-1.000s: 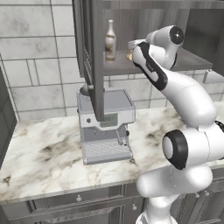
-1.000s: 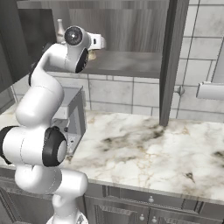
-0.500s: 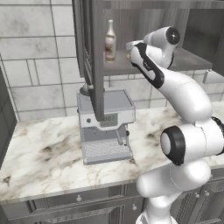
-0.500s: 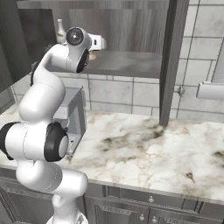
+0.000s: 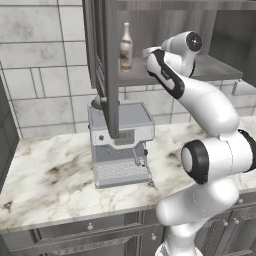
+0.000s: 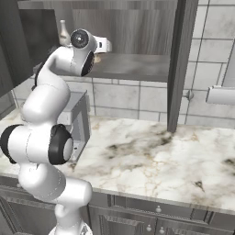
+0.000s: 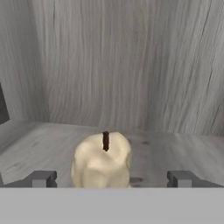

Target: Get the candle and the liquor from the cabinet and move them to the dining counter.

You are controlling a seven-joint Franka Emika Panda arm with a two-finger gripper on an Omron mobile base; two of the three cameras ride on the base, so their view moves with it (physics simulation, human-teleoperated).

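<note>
Candle (image 7: 102, 159) sits dead ahead of the tool (image 7: 112, 178), squat and pale on the shelf of the cabinet (image 7: 131, 78), between the two fingertips (image 7: 41, 178), which stand wide apart and touch nothing. To do this step well, I judge the tool should ease straight in until the wax body lies fully between the fingers, then close low on its broad middle, not the wick. Liquor (image 5: 126, 47) stands off to the tool's side on the same shelf, well apart; keep the wrist clear of it.

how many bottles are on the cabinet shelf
1. The cream-coloured bottle stands at the left end of the cabinet shelf, left of the arm. More could be hidden behind the open door or the arm.
</note>
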